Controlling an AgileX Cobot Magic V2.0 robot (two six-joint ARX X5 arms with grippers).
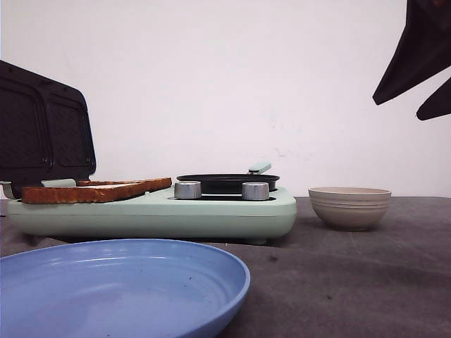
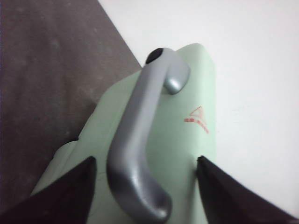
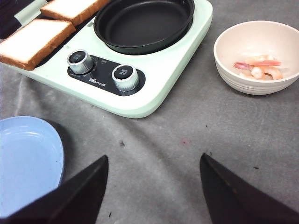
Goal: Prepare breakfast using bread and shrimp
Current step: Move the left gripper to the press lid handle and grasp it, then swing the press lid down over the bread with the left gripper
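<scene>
Here, label by label:

Breakfast maker: a mint-green countertop appliance (image 1: 162,211) stood on the dark grey table (image 1: 352,282), with two silver knobs (image 3: 81,61) on its near face and a round black frying pan (image 3: 144,21) set into its right half.

Lid: the appliance's dark-lined sandwich-press lid (image 1: 42,130) stood raised at the far left.

Bread: two thick slices of white sandwich bread with golden-brown crust (image 1: 91,190) lay flat side by side on the left plate of the appliance, just left of the pan.

Shrimp: a few pink, peeled shrimp (image 3: 259,67) lay in a beige ceramic bowl (image 1: 349,207) on the table, to the right of the appliance and apart from it.

Plate: a round light-blue plastic plate (image 1: 113,289) sat nearest the camera at the left, in front of the appliance.

Left gripper: the left gripper (image 2: 145,186) was at the outer mint-green shell of the lid, its two dark fingers (image 2: 70,196) spread apart on either side of the lid's curved grey handle (image 2: 140,140); whether they touched the handle could not be told.

Right gripper: the right gripper (image 3: 154,191) hung high at the right, above the table, tilted down towards the bare cloth near the appliance's knobs, its fingers (image 3: 74,196) wide apart and holding nothing.
</scene>
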